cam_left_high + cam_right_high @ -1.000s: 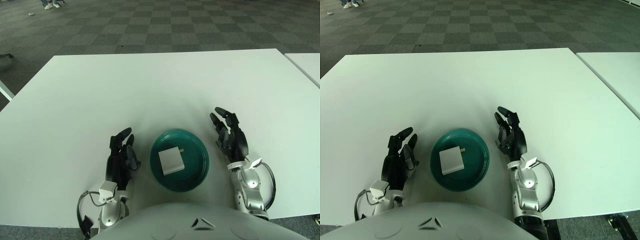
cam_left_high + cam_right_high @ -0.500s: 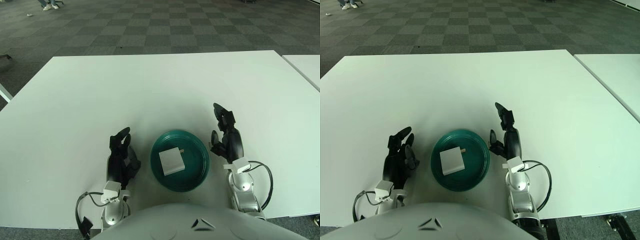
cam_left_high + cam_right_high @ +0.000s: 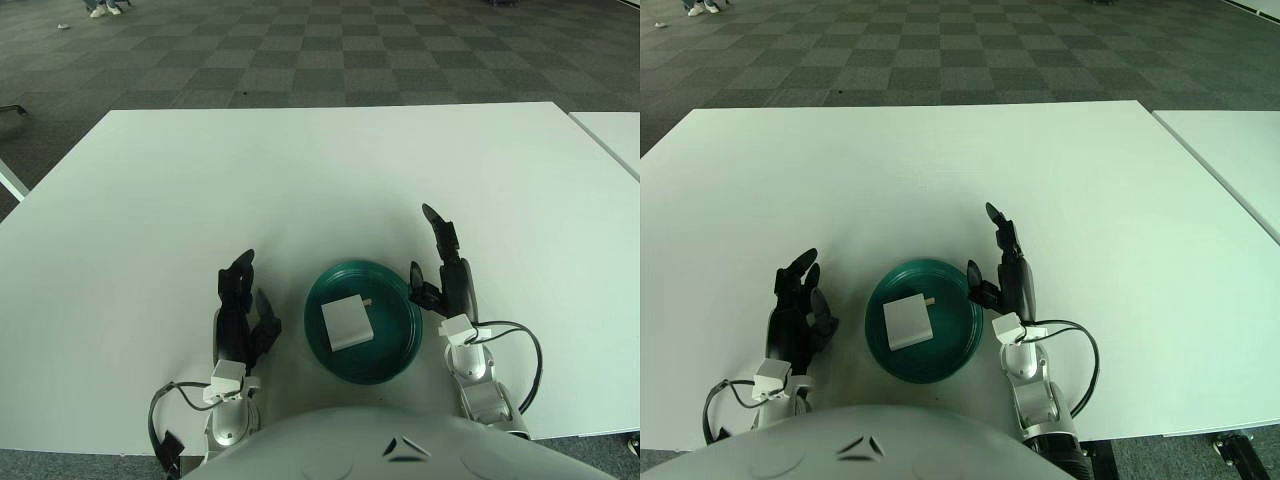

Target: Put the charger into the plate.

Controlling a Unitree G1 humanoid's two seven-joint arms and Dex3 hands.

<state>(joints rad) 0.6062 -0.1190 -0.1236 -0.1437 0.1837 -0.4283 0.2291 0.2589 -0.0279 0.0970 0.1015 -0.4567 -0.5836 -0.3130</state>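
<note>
**Charger lying in the plate, both hands empty beside it**

Left eye view: A wide white table [image 3: 300, 180] fills most of the picture, with a dark checkered carpet floor [image 3: 330, 50] beyond its far edge. A second white table [image 3: 615, 130] shows at the right edge, apart from the first. Near the table's front edge sits a round dark-green plate [image 3: 363, 320], and a white square charger [image 3: 345, 323] lies flat inside it, left of centre. The left hand [image 3: 241, 315] shows just left of the plate, fingers spread and holding nothing. The right hand [image 3: 442, 272] stands at the plate's right rim, fingers extended and apart, empty. A pair of feet [image 3: 100, 8] shows at the top left corner.

Right eye view: Here more of the second table [image 3: 1230, 160] shows, along with the gap of floor between the two tables. A black cable [image 3: 1080, 350] loops behind the right wrist.
</note>
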